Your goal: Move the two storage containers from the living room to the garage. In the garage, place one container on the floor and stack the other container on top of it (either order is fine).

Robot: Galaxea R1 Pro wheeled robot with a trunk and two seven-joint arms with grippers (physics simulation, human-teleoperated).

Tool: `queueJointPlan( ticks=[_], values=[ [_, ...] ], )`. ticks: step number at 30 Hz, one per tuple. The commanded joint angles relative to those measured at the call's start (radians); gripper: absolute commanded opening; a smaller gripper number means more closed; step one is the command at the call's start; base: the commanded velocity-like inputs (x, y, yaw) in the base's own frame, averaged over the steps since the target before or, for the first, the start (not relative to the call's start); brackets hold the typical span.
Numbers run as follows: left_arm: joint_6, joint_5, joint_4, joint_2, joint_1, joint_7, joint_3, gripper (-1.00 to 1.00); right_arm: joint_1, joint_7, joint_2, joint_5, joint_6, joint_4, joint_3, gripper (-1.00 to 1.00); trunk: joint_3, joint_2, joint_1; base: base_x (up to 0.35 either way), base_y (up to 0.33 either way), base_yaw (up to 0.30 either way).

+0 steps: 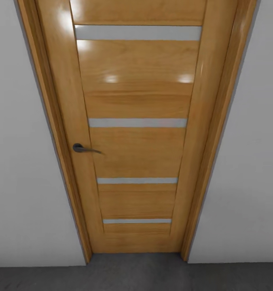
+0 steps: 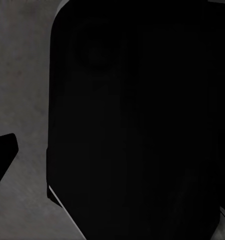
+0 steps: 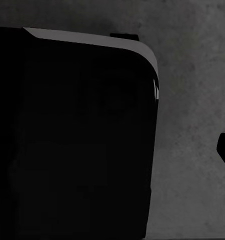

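Closed honey-coloured wooden door with frosted horizontal strips and dark lever handle at its left, directly ahead. Dark grey concrete floor lies near. Storage containers unseen; tool opening and contents cannot be told.

Door stands between walls, floor before it.

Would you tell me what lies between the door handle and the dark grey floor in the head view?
Bare wood of the door stile runs from the handle down to the floor.
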Motion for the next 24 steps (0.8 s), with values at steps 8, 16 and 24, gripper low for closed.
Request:
queueJointPlan(
  ticks=[8,16,24],
  values=[
    [-0.001,0.01,0.0,0.0,0.0,-0.001,0.001,1.0,-0.001,-0.001,-0.003,0.005,-0.001,0.001,0.001,1.0,-0.001,-0.001,0.0,0.0,0.0,-0.061],
    [-0.001,0.01,0.0,0.0,0.0,0.0,0.001,1.0,-0.001,0.0,-0.004,0.006,0.0,0.001,0.0,1.0,-0.001,-0.001,0.0,0.0,0.0,-0.005],
    [-0.001,0.01,0.0,0.0,0.0,-0.001,0.001,1.0,-0.001,-0.001,-0.005,0.006,0.001,0.001,0.0,1.0,-0.001,-0.001,0.0,0.0,0.0,0.0]
  ],
)
